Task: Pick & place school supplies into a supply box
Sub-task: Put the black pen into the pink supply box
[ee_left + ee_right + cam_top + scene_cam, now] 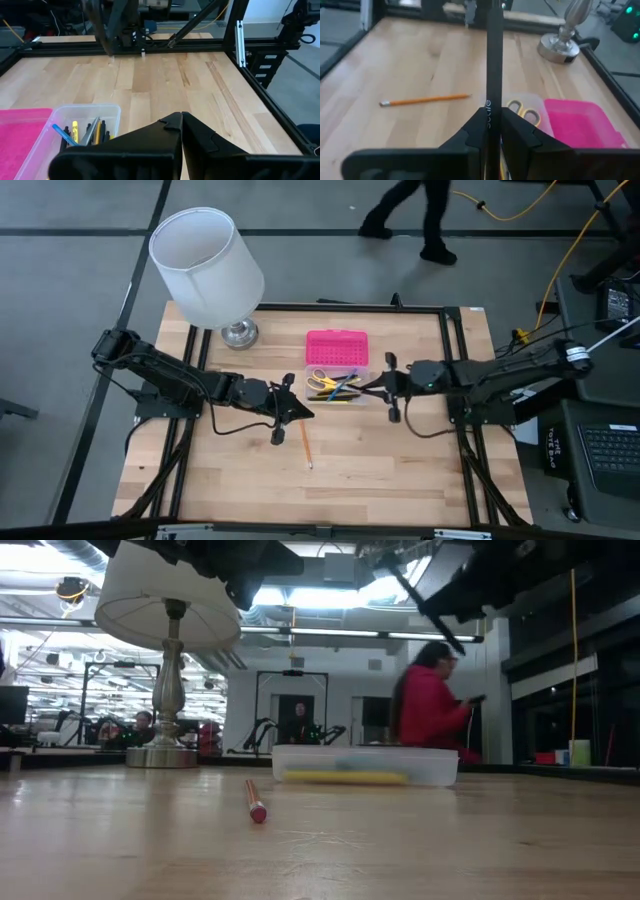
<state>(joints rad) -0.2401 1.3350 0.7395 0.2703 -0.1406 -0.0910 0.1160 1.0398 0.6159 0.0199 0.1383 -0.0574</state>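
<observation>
The clear supply box stands mid-table with its pink lid lying open on the far side. Inside it are several pens and yellow-handled scissors. One orange pencil lies flat on the wood nearer the table's near edge, also in the low view. My right gripper hovers at the box's right side, shut on a black pen. My left gripper is shut and empty, in the air just left of the box and above the pencil's far end. My right gripper pinches the black pen between its two fingers, at the printed section of the barrel. The pen slants across the fingers, with one end above them and the other below. It is lifted clear of the table, reaching over the box.
A lamp with a white shade and a metal base stands at the far left of the table. A black frame borders the wood. Bare wood lies near the near edge. People move in the room beyond the table.
</observation>
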